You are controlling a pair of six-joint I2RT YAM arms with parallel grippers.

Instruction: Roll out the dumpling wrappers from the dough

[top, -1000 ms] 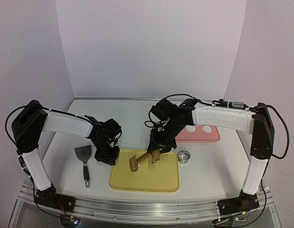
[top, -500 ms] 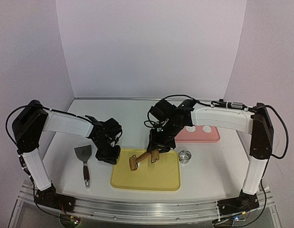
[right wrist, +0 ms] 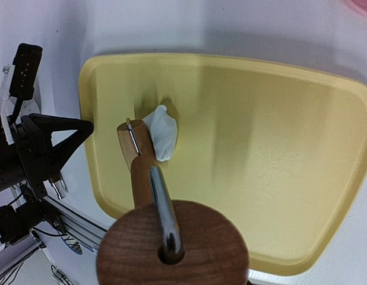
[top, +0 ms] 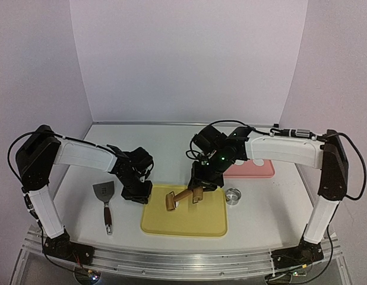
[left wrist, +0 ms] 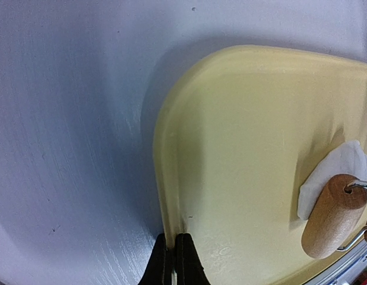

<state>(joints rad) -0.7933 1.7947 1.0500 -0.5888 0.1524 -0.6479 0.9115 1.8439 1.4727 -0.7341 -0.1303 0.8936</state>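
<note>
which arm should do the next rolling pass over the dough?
Right. The right fingers hold the roller, whose drum sits at the dough on the yellow tray. The left fingers are shut at the tray's rim, away from the dough.

A robotics lab test cell rather than a kitchen: plain pale backdrop walls (top: 189,59) box in a white table (top: 165,148), an aluminium rail (top: 183,261) carries the arm bases (top: 67,248), and a yellow tray (top: 189,224), rolling pin (top: 182,196) and spatula (top: 106,205) are the kitchen gear.
</note>
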